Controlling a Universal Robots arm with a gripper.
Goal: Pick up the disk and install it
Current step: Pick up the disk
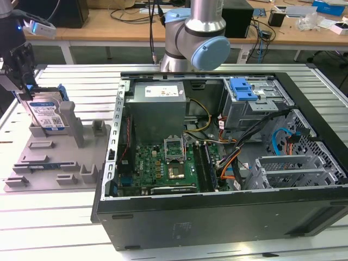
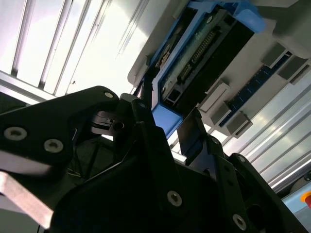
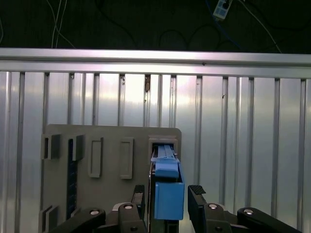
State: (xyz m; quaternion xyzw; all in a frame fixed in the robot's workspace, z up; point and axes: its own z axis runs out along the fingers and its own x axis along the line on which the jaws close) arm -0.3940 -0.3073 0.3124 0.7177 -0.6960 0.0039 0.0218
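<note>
The disk [image 1: 48, 114] stands on edge in a slot of the grey holder [image 1: 54, 163] at the exterior view's left, showing its white-and-blue label and blue side rails. My gripper [image 1: 25, 87] hangs over its top end. In the first wrist view the two black fingers [image 3: 197, 195] straddle the disk's [image 3: 167, 194] blue rail, one close against it and the other a small gap away, so the gripper [image 3: 167, 190] stands open around it. The second wrist view shows the disk's [image 2: 204, 53] connector end between the fingers of the gripper [image 2: 167, 127].
An open computer case [image 1: 217, 206] lies at the exterior view's centre and right, with a grey power-supply box [image 1: 157, 109], motherboard [image 1: 163, 163], cables and a drive cage with a blue clip [image 1: 242, 89]. The arm's base [image 1: 193, 32] rises behind it. Ribbed aluminium tabletop [image 3: 233, 126] surrounds the holder.
</note>
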